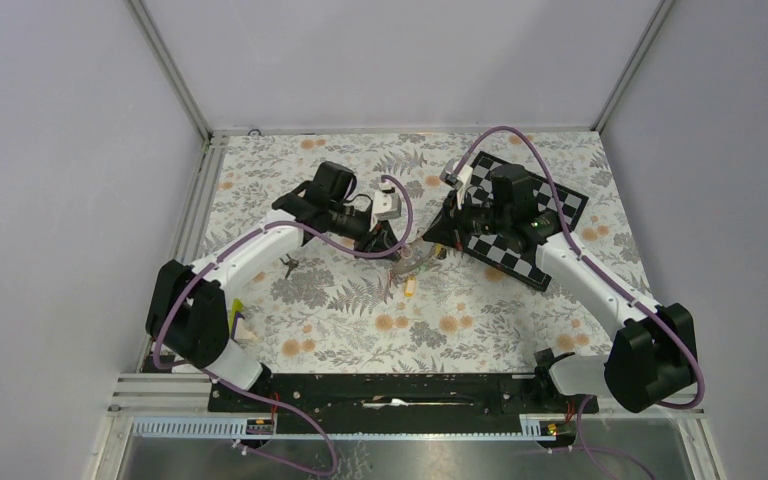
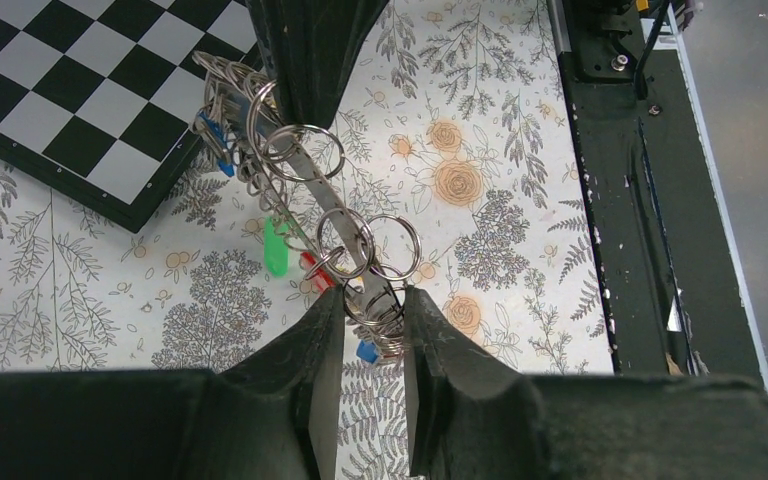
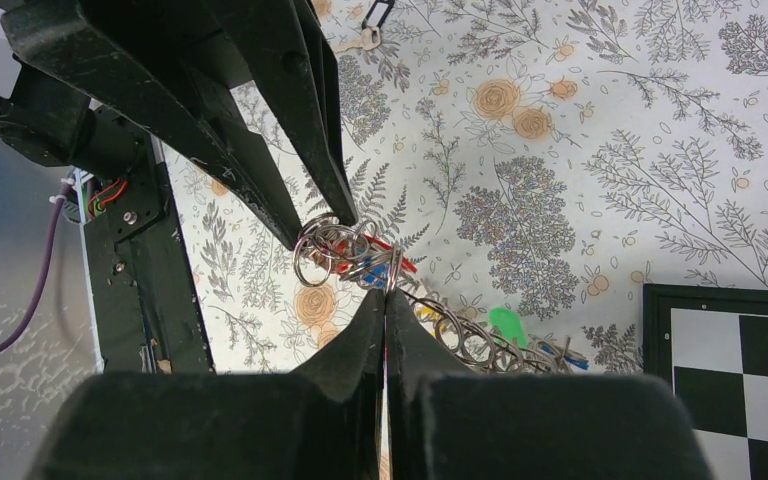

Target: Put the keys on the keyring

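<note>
Keyring (image 2: pixel 330 205) — clamped in left fingers (image 2: pixel 320 340), pinched in right fingers (image 3: pixel 360 340)

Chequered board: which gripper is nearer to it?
Right. The right gripper clamps the keyring end just off the chequered board; the left gripper holds the opposite end, farther out over the floral cloth.

Both arms reached inward, nearly meeting, with the left pincer (image 2: pixel 372 305) and right pincer (image 3: pixel 386 300) each clamped onto the keyring (image 2: pixel 332 207).
</note>
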Robot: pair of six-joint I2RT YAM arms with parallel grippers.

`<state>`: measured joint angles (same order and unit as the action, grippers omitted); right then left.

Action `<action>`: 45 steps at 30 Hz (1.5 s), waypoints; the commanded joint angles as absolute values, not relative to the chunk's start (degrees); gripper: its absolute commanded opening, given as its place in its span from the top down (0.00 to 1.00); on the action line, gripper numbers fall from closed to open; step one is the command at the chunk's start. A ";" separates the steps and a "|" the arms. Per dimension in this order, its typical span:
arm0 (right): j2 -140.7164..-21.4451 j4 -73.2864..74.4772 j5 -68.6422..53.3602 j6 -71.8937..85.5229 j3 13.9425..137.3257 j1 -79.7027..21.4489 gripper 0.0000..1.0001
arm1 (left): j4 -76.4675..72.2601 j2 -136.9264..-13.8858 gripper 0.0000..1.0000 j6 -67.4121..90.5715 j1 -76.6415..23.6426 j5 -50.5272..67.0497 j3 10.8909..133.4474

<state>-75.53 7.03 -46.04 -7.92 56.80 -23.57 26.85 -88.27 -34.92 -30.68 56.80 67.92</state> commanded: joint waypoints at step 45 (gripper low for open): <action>-74.00 4.75 -45.00 -13.01 55.38 -23.18 1.00 | 45.73 -98.41 0.67 -22.33 -30.53 58.27 84.94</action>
